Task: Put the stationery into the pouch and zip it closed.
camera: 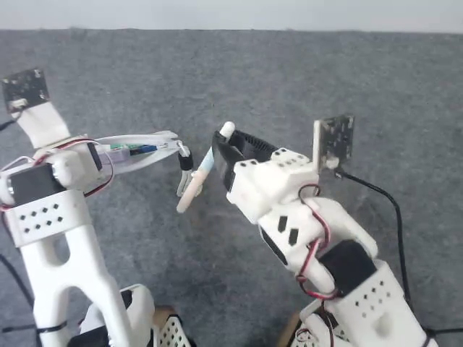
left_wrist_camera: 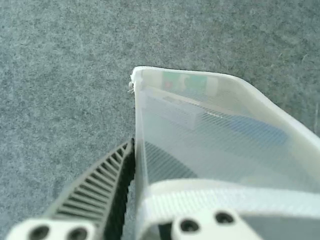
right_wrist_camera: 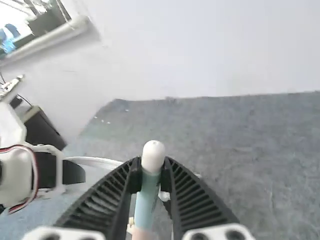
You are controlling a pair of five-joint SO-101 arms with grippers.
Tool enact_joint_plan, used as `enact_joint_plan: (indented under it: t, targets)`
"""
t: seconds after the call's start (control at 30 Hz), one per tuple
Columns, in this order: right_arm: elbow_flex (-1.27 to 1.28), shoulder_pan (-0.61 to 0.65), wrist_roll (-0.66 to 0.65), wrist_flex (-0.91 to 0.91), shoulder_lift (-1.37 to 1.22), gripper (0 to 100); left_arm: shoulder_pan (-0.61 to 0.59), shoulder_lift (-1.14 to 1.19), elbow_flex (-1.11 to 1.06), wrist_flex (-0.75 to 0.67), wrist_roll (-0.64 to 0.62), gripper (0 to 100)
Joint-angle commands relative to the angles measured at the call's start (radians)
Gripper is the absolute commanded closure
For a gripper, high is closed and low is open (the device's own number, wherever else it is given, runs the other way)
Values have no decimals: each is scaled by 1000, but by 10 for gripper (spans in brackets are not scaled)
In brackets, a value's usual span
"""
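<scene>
Evidently both arms were raised above the grey felt-covered counter (camera: 325,72), each with something in its grip. The left end effector (left_wrist_camera: 139,167) was pressed together on one end of a translucent mesh pouch (left_wrist_camera: 210,135), its black ribbed finger (left_wrist_camera: 107,190) lying flat against the pouch's side. In the high view the pouch (camera: 148,147) stuck out sideways from the left end effector (camera: 116,155), clear of the counter, its free end pointing toward the other arm. Green and blue items (left_wrist_camera: 192,82) showed faintly through the mesh, though what they were could not be made out. A small metal zipper pull (left_wrist_camera: 131,88) sat at the far corner; whether the zip was open or closed could not be told.

The right end effector (right_wrist_camera: 151,169) was pinching a pen (right_wrist_camera: 153,152) just below its rounded white top, one black finger on each side of the pale blue barrel. Seen from above, the pen (camera: 201,177) was tilted, with its top above the right end effector (camera: 227,148) and its peach-coloured lower end hanging just beside the pouch's free end, above the counter.
</scene>
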State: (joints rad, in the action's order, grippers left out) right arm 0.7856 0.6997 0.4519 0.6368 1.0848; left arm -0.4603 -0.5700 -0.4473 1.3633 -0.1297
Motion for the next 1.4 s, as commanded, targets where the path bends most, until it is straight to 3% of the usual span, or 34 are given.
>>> enact_joint_plan:
  t: [0.0, 0.43, 0.8, 1.37]
  targets:
    - [32, 42, -12, -87, 68, 993, 3, -11, 7, -28, 11, 987]
    - [206, 96, -23, -435, 145, 993, 3, -11, 8, -25, 11, 987]
    - [210, 96, -207, -751, 131, 993, 3, -11, 8, -25, 11, 987]
    - [278, 93, -210, -1033, -197, 993, 34, -11, 7, -25, 12, 987]
